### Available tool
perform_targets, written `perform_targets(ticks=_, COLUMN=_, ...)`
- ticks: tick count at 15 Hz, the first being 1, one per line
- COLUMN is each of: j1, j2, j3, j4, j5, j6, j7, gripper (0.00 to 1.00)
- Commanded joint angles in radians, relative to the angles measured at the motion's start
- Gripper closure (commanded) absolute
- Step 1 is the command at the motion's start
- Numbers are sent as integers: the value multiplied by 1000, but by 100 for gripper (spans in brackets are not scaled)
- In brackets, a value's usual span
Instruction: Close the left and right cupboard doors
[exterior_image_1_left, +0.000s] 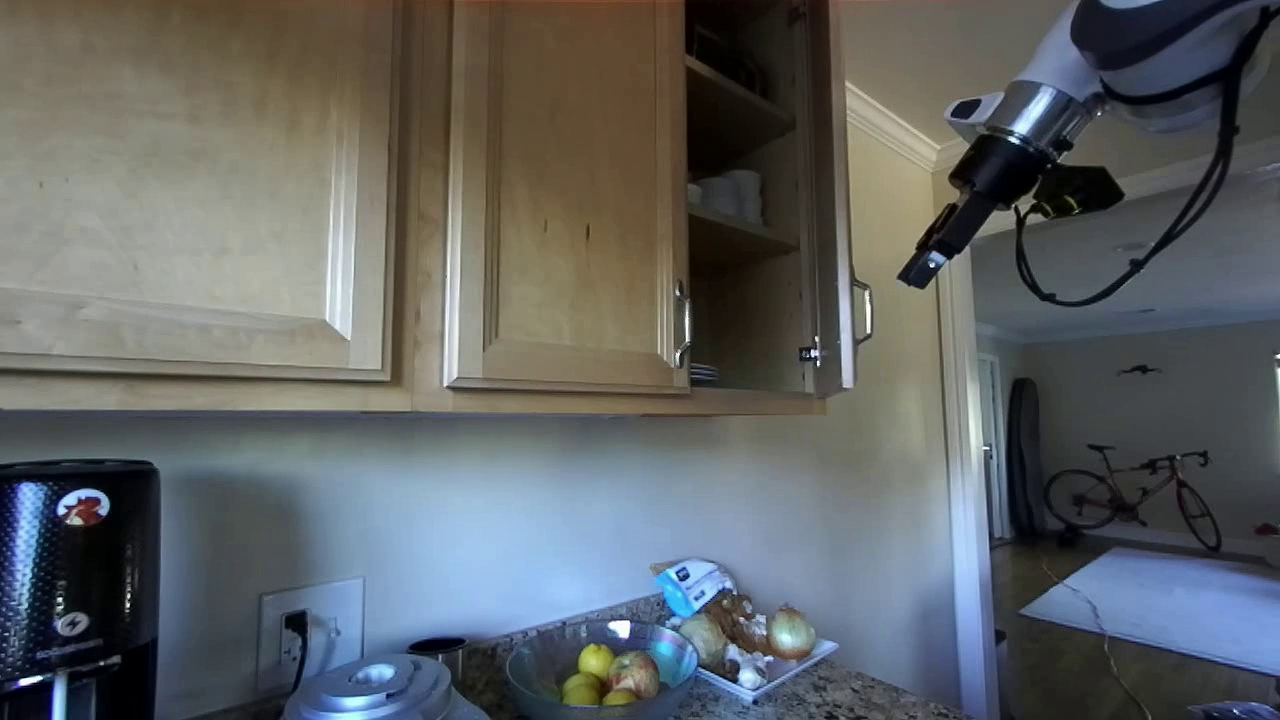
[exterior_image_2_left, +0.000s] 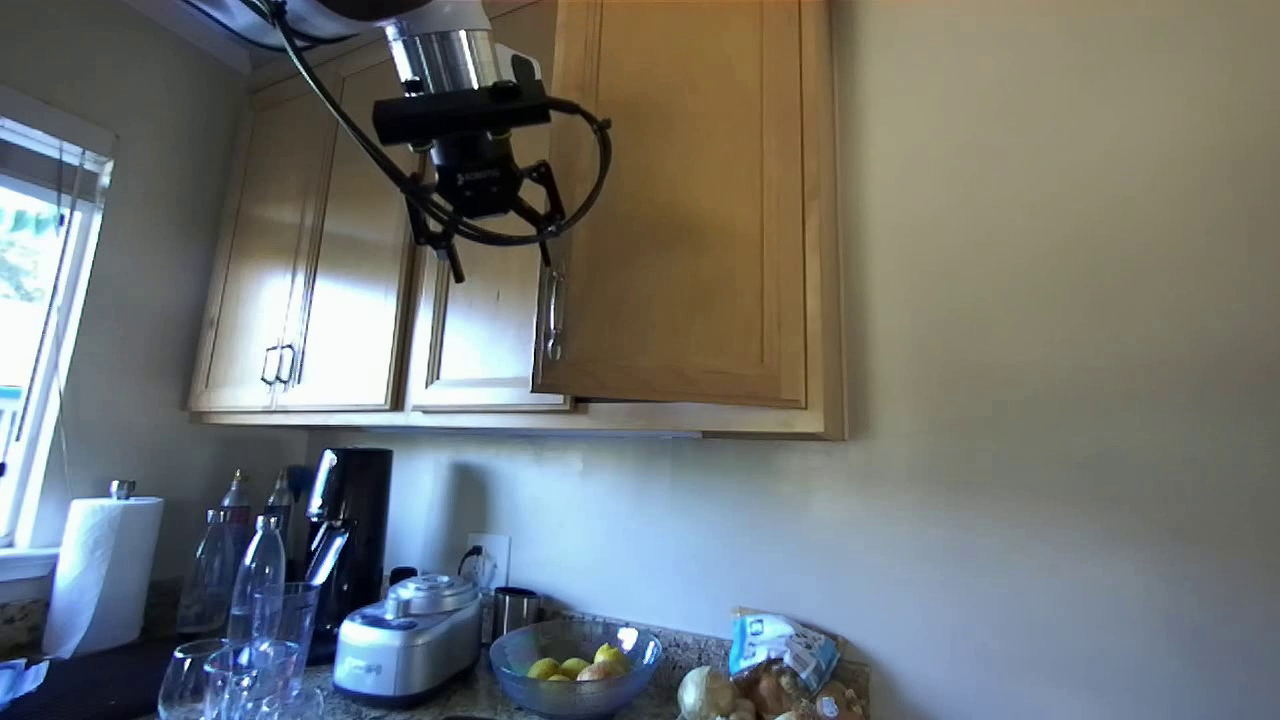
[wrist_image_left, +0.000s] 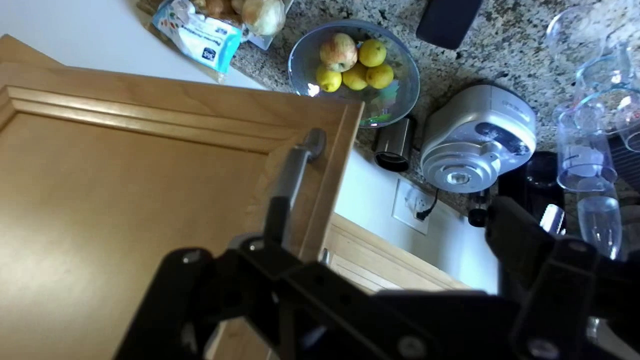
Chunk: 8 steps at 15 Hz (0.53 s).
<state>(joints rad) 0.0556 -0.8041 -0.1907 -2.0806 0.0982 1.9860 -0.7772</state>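
The right cupboard door (exterior_image_1_left: 828, 200) stands swung out, showing the shelves inside; it also shows in an exterior view (exterior_image_2_left: 690, 200) and in the wrist view (wrist_image_left: 125, 175). Its silver handle (exterior_image_1_left: 867, 310) faces my gripper. The left cupboard door (exterior_image_1_left: 590, 180) looks flush with the cabinet frame; in an exterior view (exterior_image_2_left: 490, 330) the right door partly hides it. My gripper (exterior_image_2_left: 502, 270) is open and empty, in front of the right door's outer face, with a gap to the handle in an exterior view (exterior_image_1_left: 920, 270). In the wrist view (wrist_image_left: 392, 215) one finger overlaps the handle; touch is not seen.
A broad cabinet door (exterior_image_1_left: 180, 170) adjoins the left door. On the counter below are a glass fruit bowl (exterior_image_2_left: 575, 670), a silver appliance (exterior_image_2_left: 410, 635), a black machine (exterior_image_2_left: 350, 540), glasses (exterior_image_2_left: 250, 670) and a tray of onions (exterior_image_1_left: 820, 650).
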Motion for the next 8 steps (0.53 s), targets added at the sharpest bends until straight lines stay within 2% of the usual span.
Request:
perform_targets(ticks=1, j1=-28, j2=-32, j3=-7, j4=-30, j5=-48, j6=38, j7=55, gripper=0)
perform_targets(ticks=8, j1=-96, j2=14, j3=2, j4=-62, j5=-187, j6=36, j7=179, gripper=0)
